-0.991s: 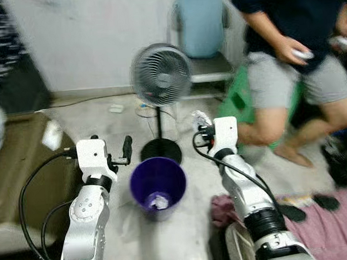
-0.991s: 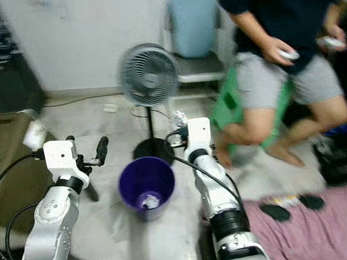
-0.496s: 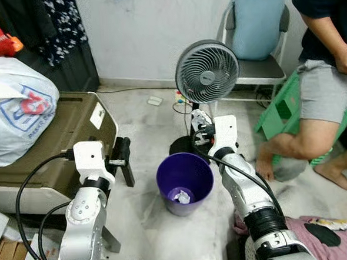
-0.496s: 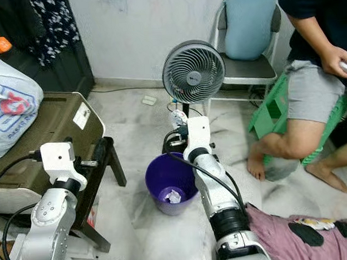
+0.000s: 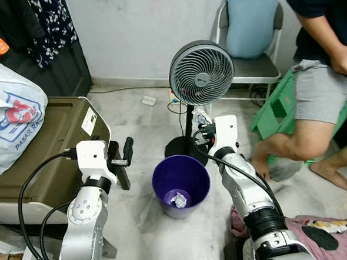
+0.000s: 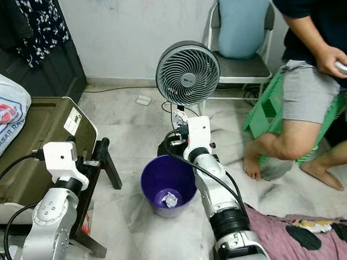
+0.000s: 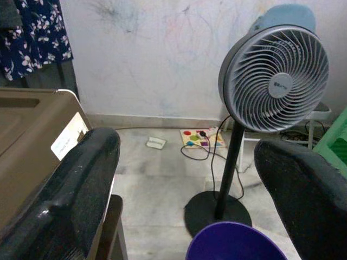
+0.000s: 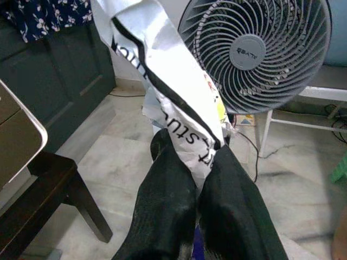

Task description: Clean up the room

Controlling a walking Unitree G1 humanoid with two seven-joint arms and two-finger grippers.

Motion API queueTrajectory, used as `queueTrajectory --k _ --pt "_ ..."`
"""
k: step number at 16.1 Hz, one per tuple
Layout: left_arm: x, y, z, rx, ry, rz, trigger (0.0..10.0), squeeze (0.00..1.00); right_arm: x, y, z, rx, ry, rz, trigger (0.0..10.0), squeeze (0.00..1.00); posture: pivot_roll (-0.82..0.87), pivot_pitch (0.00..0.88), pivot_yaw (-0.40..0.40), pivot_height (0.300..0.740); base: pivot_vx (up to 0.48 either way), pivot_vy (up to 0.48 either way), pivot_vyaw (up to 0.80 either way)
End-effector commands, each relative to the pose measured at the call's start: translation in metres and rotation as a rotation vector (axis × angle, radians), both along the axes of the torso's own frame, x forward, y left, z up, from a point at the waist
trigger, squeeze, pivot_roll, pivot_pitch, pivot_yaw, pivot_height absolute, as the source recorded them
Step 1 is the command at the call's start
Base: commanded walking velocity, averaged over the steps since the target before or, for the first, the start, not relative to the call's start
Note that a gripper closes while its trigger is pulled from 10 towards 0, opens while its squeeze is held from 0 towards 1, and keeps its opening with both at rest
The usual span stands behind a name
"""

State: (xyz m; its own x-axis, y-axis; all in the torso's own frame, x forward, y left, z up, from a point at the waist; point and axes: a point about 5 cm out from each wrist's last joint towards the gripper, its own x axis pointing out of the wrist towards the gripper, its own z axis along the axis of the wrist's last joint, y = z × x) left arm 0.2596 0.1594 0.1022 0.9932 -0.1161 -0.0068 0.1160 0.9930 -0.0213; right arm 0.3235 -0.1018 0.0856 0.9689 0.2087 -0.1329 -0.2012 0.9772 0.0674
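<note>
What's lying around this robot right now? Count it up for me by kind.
Standing fans: 1
Purple waste bins: 1, a crumpled paper inside
Wrappers: 1, pinched in the right claw
Open left claw: 1
White plastic bags: 1
Folding chairs: 1, a blue cushion on it
People: 1
Total: 9

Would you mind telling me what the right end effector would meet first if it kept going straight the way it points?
Probably the grey fan head: the right end effector, shut on a crumpled wrapper, points at it, though depth is unclear.
</note>
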Motion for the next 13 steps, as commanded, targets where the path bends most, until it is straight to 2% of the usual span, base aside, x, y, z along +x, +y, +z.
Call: queueTrajectory --k 1,13 --pt "0.0002 0.0004 0.002 0.005 -0.008 -0.001 10.0 0.0 0.0023 0.0007 0.004 0.003 -0.013 -0.002 10.0 0.0 0.0 0.0 -0.039 0.74 0.334 0.0 0.0" --pt "0.002 0.0 0.0016 0.004 -0.006 0.0 10.0 0.0 0.0035 0.0006 0.0047 0.004 -0.017 -0.001 10.0 0.0 -0.01 0.0 -0.039 0.74 0.337 0.0 0.0"
